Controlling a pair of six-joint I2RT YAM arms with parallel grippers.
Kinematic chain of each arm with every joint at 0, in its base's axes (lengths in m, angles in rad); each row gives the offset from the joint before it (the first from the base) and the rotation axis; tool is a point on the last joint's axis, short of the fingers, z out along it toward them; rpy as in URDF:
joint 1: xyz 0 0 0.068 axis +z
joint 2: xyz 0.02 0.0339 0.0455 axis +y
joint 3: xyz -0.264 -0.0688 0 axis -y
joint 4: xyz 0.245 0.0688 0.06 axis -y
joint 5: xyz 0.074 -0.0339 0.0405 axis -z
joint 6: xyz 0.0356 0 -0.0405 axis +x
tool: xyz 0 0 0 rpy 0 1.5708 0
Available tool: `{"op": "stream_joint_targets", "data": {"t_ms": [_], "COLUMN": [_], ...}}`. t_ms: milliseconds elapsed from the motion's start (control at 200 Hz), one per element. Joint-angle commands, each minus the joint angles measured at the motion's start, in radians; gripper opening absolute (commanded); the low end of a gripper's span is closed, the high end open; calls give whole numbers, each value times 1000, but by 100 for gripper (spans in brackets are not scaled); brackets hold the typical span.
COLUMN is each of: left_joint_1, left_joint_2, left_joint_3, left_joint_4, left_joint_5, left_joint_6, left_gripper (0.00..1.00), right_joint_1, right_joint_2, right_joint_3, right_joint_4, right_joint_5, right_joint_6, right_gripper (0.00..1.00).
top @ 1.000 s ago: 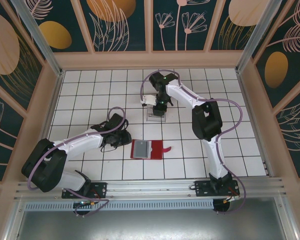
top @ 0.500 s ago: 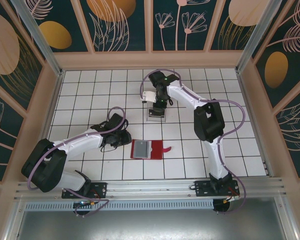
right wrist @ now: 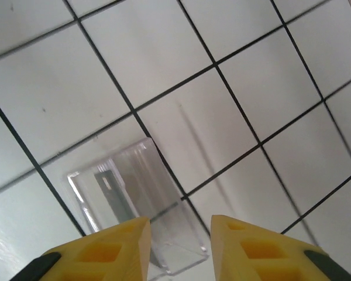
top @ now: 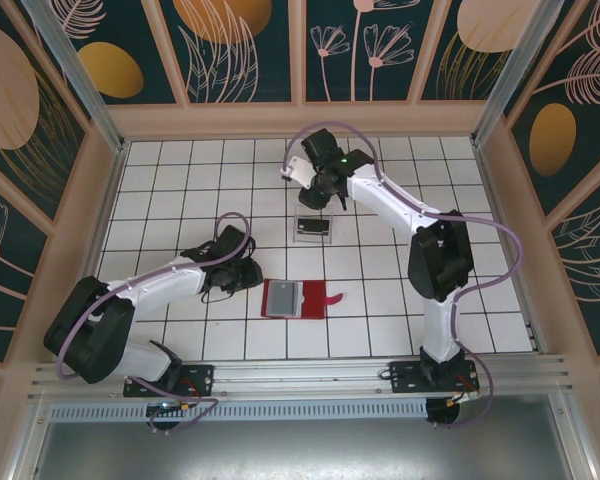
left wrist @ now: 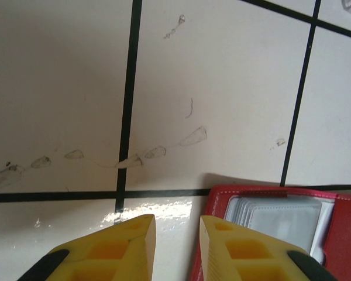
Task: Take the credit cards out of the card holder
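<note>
At table centre, red card holder open; left gripper at its 9 o'clock, fingers spread, empty. Right gripper spread above clear tray w/ 1 credit card. Risk: unpinned holder skidding when nudged.

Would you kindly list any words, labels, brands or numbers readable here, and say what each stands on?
None is legible. The red card holder, the clear tray and the grey card in it carry no readable print; the wall panels bear plant drawings, no lettering.
</note>
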Motion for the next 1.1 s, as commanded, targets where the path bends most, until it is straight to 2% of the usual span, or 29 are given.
{"op": "stream_joint_targets", "data": {"t_ms": [0, 180, 400, 561, 796, 951, 1096], "left_joint_1": [10, 25, 102, 161, 247, 310, 329], "left_joint_2": [23, 48, 75, 72, 35, 0, -5], "left_joint_3": [19, 46, 36, 44, 57, 68, 89], "left_joint_4": [39, 43, 79, 68, 9, -35, -60], "left_joint_5": [24, 29, 96, 109, 98, 68, 33], "left_joint_6": [13, 37, 69, 110, 183, 231, 274], "left_gripper": [27, 27, 27, 27, 26, 26, 26], "right_joint_1": [16, 28, 97, 204, 322, 363, 377], "right_joint_2": [-99, -261, -384, -384, -304, -233, -165], "right_joint_3": [-105, -355, -553, -597, -615, -590, -546], "right_joint_4": [57, 170, 223, 231, 300, 333, 323], "right_joint_5": [-53, -90, -181, -160, -202, -220, -225], "right_joint_6": [366, 802, 1170, 1245, 1341, 1363, 1353], "right_gripper": [33, 32, 28, 30, 33, 34, 35]}}
